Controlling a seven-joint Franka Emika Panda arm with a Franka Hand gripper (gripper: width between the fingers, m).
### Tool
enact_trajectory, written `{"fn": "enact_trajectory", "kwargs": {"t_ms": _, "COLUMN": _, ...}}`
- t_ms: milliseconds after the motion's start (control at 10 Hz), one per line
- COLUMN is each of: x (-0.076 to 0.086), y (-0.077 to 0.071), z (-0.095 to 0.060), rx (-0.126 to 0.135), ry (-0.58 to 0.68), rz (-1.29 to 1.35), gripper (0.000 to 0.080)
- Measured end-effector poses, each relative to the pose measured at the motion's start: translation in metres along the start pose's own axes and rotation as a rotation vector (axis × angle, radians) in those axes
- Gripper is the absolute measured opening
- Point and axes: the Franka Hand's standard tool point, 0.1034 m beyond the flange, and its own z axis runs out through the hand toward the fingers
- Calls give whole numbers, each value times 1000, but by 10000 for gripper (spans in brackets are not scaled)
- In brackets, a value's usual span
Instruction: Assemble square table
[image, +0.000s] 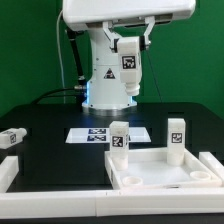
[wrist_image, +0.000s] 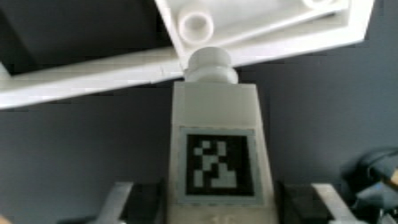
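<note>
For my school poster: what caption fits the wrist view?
Gripper holding a tagged white leg, a corner of the square table beyond it.

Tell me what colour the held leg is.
White leg with a black-and-white tag; clearest in the wrist view.

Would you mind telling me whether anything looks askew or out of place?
Nothing stands out: the large white square plastic slab lies flat, two short white tagged leg blocks stand upright on it, and the hand holds a third leg block.

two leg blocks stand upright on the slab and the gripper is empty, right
No, the gripper is not empty: the wrist view shows it gripping a third leg block. The other two leg blocks do stand upright on the slab.
</note>
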Motion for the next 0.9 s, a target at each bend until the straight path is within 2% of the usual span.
{"fn": "enact_trajectory", "kwargs": {"t_ms": 100, "x": 0, "y": -1, "z": 1, "rx": 4, "ry": 80, "rz": -6, "gripper": 291}}
{"fn": "enact_trajectory", "kwargs": {"t_ms": 400, "x": -5, "y": -3, "z": 5, "rx": 5, "ry": 76, "rz": -5, "gripper": 291}}
{"fn": "enact_trajectory", "kwargs": {"t_ms": 600, "x": -14, "y": -50, "z": 36, "rx": 15, "ry": 54, "rz": 28, "gripper": 291}}
{"fn": "enact_trajectory", "kwargs": {"t_ms": 800, "x": -25, "y": -67, "z": 64, "rx": 20, "ry": 65, "rz": 42, "gripper": 291}}
{"fn": "enact_trajectory", "kwargs": {"t_ms": 900, "x": -38, "y": -78, "z": 79, "rx": 20, "ry": 62, "rz": 48, "gripper": 291}}
